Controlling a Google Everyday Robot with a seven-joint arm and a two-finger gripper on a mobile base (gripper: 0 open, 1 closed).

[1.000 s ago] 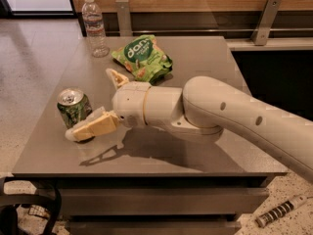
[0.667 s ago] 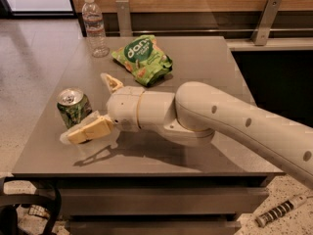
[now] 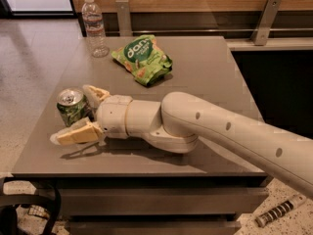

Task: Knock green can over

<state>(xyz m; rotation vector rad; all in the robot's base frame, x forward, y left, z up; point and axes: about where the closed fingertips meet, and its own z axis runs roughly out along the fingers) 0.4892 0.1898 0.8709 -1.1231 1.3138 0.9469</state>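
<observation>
The green can [image 3: 71,107] stands upright near the left edge of the grey table [image 3: 205,77], silver top with pull tab showing. My gripper [image 3: 78,114] reaches in from the right, low over the table. It is open. One finger [image 3: 96,92] lies behind and right of the can, the other finger [image 3: 78,132] lies in front of it. The can sits between the two fingers, close to both. Whether either finger touches it, I cannot tell.
A flat green snack bag [image 3: 142,58] lies at the table's back middle. A clear water bottle [image 3: 94,27] stands at the back left corner. My arm [image 3: 220,131] covers the table's right front. The table's left edge is close beside the can.
My gripper has moved left, so its fingers now sit on either side of the can. The can still stands upright in the same spot.
</observation>
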